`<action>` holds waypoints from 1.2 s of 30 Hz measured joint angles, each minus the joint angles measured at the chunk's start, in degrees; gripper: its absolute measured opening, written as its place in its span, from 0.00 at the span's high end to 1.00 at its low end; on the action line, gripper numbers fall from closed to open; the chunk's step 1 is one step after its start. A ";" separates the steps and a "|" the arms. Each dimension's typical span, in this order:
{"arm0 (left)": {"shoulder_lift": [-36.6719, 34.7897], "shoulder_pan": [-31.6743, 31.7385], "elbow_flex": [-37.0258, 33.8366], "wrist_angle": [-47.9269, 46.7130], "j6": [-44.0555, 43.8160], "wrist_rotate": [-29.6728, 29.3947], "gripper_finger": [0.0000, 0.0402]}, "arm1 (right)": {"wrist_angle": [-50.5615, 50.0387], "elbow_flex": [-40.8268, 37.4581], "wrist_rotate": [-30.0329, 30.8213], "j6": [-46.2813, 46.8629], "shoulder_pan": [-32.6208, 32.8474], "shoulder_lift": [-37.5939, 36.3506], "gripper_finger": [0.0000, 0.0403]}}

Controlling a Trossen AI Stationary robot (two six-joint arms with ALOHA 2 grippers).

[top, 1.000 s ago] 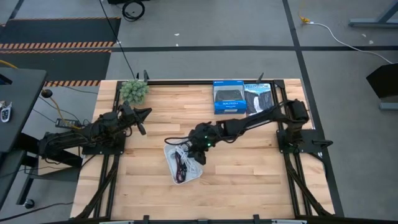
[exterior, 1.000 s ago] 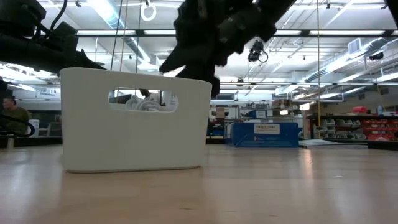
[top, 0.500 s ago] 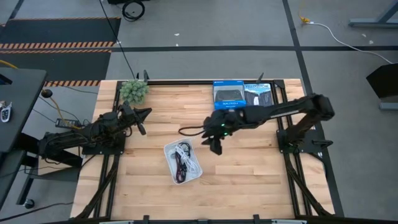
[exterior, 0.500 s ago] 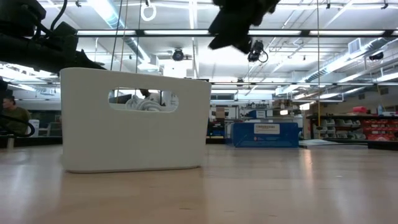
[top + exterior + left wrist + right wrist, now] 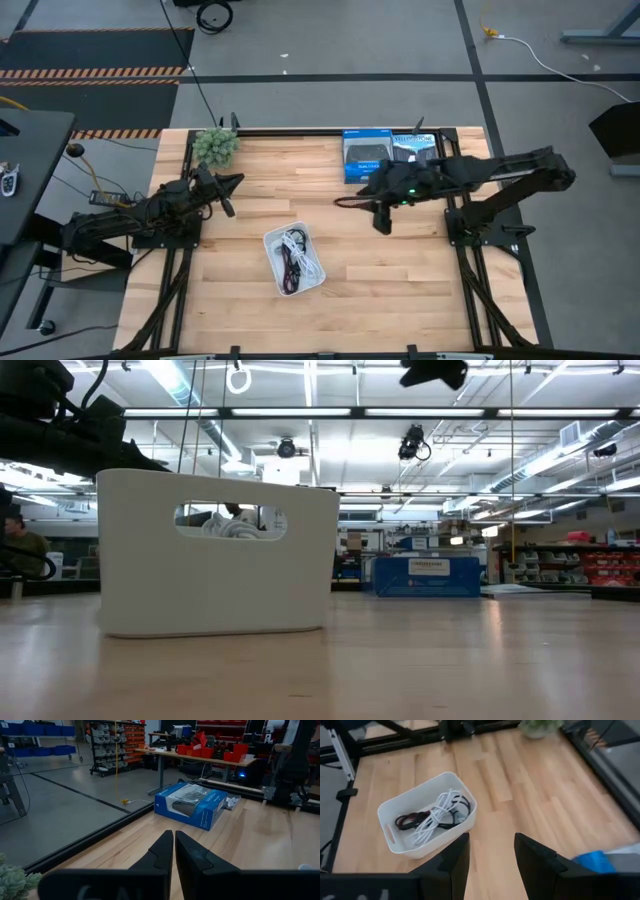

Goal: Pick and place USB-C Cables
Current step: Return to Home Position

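- Two fingers of the right gripper (image 5: 491, 840) stand apart with nothing between them. It hangs over the far right part of the table (image 5: 400, 290), just on the near side of the blue boxes (image 5: 366, 158) and well apart from the white bin (image 5: 420, 845).
- Both fingers of the left gripper (image 5: 174, 845) are pressed together on nothing. That arm lies low by the left edge with its tip pointing right, near the small green plant (image 5: 215, 147) at the far left corner.
- All three USB-C Cables (image 5: 437, 812) lie tangled in the white bin, which sits mid-table toward the near side. The white one is on top, with the dark red cable (image 5: 402, 820) and the black cable (image 5: 460, 807) partly under it.
- From table height the bin's wall hides nearly all of them, and only a loop of white shows through the handle slot.
- At that height the right arm is just a dark tip cut off at the top edge, and from overhead it covers part of the right-hand blue box.
- Pale wood planks make up the tabletop, set in a black frame.
- Around it is grey floor (image 5: 330, 95) with black tape lines. Beyond that are shelving (image 5: 105, 735) with coloured bins and strip lights overhead.
- A person (image 5: 20, 545) sits far off to the left, too small to make out more.
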 joint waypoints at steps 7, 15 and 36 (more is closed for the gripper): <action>0.00 0.01 0.00 0.00 0.00 0.00 0.94 | 1.45 -8.25 4.10 2.98 1.53 -11.22 0.60; 0.00 0.00 0.00 0.00 0.00 0.00 0.94 | 4.92 -20.51 4.15 10.07 0.96 -26.51 0.60; 0.00 0.01 -0.02 0.00 0.00 0.00 0.94 | 15.93 -41.91 6.80 24.64 0.71 -61.54 0.68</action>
